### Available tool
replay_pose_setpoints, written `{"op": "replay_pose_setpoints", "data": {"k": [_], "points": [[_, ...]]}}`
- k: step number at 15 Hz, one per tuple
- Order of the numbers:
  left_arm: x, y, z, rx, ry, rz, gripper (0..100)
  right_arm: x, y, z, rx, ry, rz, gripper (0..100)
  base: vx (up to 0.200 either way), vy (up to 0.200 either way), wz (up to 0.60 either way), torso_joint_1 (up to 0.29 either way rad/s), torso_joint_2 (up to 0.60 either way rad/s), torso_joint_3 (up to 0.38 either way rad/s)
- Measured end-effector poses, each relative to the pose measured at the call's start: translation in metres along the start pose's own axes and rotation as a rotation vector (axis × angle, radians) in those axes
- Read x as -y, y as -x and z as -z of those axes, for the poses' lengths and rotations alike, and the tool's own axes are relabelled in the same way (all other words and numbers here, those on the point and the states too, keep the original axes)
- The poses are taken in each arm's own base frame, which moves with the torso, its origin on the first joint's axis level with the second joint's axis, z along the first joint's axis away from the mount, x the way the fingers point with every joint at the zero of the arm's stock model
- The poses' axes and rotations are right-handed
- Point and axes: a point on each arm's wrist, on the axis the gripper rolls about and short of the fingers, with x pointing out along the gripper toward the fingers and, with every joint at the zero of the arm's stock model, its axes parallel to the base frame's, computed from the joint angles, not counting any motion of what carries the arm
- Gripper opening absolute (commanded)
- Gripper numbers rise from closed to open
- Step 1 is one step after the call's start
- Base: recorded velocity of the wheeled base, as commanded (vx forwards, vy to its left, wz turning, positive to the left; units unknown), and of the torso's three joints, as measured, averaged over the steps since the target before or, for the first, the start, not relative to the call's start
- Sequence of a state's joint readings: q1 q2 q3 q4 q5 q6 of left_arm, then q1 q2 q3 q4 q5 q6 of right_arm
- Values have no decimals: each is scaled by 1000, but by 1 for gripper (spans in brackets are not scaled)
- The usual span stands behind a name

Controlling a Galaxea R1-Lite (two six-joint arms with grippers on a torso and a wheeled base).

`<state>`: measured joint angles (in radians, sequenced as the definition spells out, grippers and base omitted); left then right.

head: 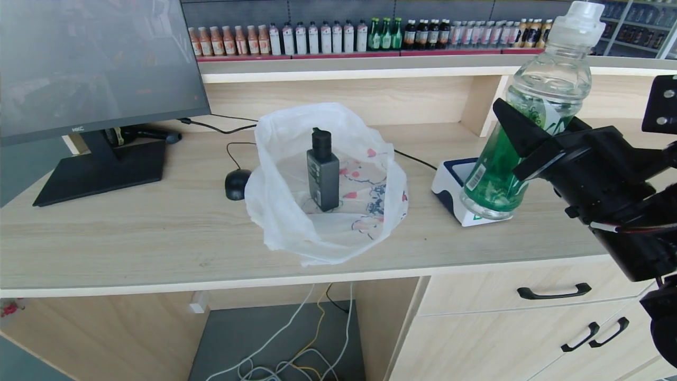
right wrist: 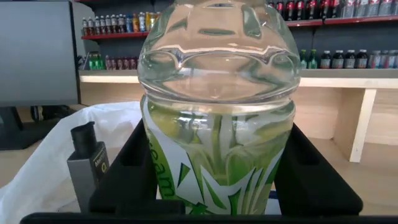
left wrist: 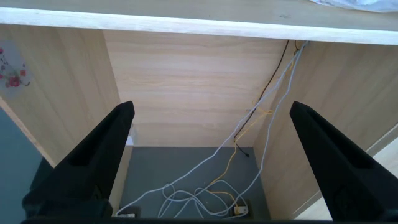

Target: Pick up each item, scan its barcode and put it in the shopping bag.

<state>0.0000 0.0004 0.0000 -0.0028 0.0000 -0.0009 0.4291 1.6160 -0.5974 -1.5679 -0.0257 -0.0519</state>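
The right gripper (head: 521,145) is clamped on the green-labelled water bottle (head: 534,106), its black fingers pressed against the label on either side, as the right wrist view also shows with the gripper (right wrist: 217,180) around the bottle (right wrist: 217,93). The bottle is held off the counter (head: 132,238), tilted with its white cap up and leaning towards the arm, clear liquid filling it. In the head view its base overlaps the white and blue scanner (head: 449,185) on the right part of the counter; whether the two touch cannot be told. To the left of the scanner the white plastic shopping bag (head: 322,227) stands open, and a dark grey bottle (head: 323,172) with a black cap stands upright inside it. Just beside the bag on its left side lies a black mouse (head: 237,183), and farther left a monitor (head: 95,63) rests on its black stand. A shelf of drinks (head: 370,34) runs along the back wall. The left gripper (left wrist: 211,162) hangs in front of the counter, slightly above the height of its top, fingers spread wide with nothing between them — beyond it lies the recess under the counter, with loose cables (left wrist: 205,193) on its grey floor.
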Motion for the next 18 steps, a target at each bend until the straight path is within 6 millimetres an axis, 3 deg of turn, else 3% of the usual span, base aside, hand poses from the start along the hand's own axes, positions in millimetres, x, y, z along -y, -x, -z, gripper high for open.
{"op": "replay_pose_setpoints", "data": {"k": [5, 8, 13, 18], "points": [[0, 0, 0, 0, -1, 0, 100, 0, -2, -3, 14, -3, 0, 0, 0, 200, 0, 0, 0, 2], [0, 0, 0, 0, -4, 1, 100, -4, -7, -3, 25, -14, -13, 0, 0, 0, 0, 0, 0, 0], [0, 0, 0, 0, -4, 0, 100, -33, -26, -10, 90, -66, -110, 0, 0, 0, 0, 0, 0, 0], [0, 0, 0, 1, -4, 0, 100, -39, -44, 6, 83, -69, -110, 0, 0, 0, 0, 0, 0, 0]]}}
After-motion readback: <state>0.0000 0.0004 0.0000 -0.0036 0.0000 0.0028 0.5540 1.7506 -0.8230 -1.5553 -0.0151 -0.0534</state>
